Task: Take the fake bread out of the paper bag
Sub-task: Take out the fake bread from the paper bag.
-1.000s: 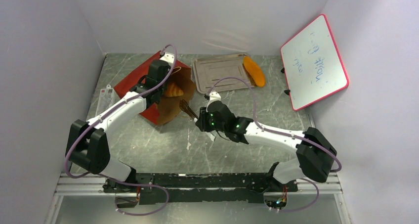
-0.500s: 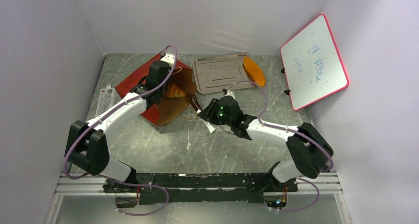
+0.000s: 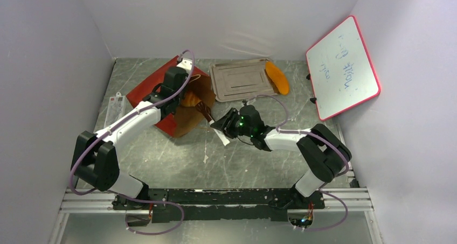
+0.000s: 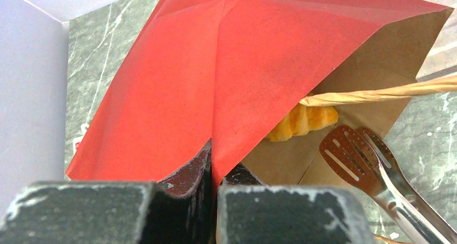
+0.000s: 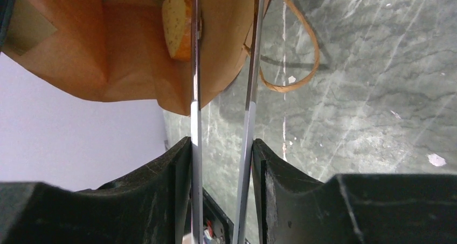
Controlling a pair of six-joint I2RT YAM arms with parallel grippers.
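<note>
The red paper bag (image 3: 153,88) lies on its side, its brown mouth open to the right. My left gripper (image 3: 178,93) is shut on the upper edge of the mouth, and the left wrist view shows the red paper pinched between the jaws (image 4: 214,163). A golden-brown roll (image 4: 302,123) lies inside the bag (image 3: 188,99). My right gripper (image 3: 230,123) holds metal tongs (image 3: 207,114) whose slotted tips sit at the bag mouth (image 4: 347,157). In the right wrist view the tong arms (image 5: 196,66) reach beside a tan bread piece (image 5: 177,23). An orange crescent (image 3: 277,77) lies by the tray.
A flat silver tray (image 3: 240,79) lies at the back centre. A red-framed whiteboard (image 3: 342,66) leans at the right wall. A clear plastic piece (image 3: 114,106) lies left of the bag. The bag's cord handle (image 5: 302,66) loops on the table.
My right arm has turned the tongs, and their tips still sit at the bag mouth. My left gripper has kept its hold on the bag edge.
</note>
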